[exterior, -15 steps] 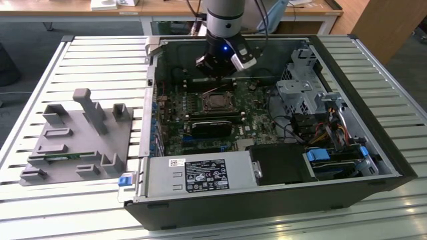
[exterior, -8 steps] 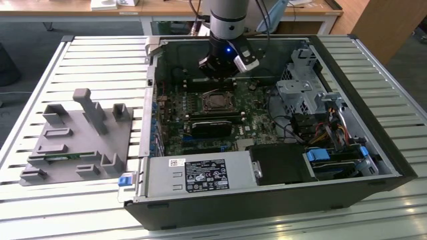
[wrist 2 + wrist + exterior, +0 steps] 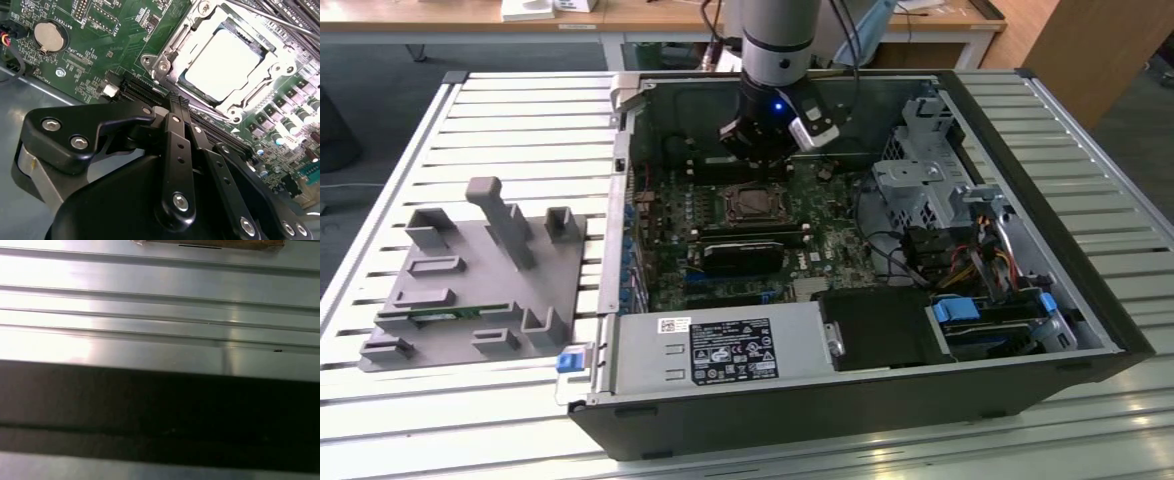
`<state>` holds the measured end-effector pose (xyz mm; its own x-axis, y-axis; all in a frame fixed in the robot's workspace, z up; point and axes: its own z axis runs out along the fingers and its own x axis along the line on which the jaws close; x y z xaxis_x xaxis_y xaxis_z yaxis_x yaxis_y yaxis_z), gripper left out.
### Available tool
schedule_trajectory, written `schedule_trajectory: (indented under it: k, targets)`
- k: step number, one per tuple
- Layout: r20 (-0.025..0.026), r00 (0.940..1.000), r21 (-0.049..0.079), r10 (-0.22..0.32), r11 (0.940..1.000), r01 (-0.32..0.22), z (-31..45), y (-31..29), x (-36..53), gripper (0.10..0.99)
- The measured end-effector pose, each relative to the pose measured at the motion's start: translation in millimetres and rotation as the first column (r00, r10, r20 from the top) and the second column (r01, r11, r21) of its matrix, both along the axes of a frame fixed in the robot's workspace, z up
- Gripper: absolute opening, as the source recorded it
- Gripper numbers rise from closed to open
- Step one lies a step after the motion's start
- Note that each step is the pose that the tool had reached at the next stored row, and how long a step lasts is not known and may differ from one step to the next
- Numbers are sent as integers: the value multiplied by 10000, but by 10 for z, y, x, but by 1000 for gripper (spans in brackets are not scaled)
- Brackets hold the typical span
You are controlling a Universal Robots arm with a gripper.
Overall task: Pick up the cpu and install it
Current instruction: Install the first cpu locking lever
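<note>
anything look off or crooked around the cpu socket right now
Nothing stands out. The cpu lies flat and square inside the socket frame, and the gripper hangs above the motherboard beside it, holding nothing.

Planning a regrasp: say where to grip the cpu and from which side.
Probably its two opposite edges, coming straight down from above. The cpu lies flat in the socket frame, top face bare, and the frame hugs its rim, so a sideways approach looks blocked.
</note>
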<state>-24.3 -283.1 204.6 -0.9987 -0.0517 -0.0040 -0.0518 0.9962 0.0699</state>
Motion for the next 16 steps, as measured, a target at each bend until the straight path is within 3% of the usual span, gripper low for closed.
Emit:
schedule_trajectory:
  k: [6,16]
  targets:
    - [-1,10000,-8,-1,10000,1,-38,0,5,106]
    - [0,10000,-98,0,10000,0,-26,0,5,106]
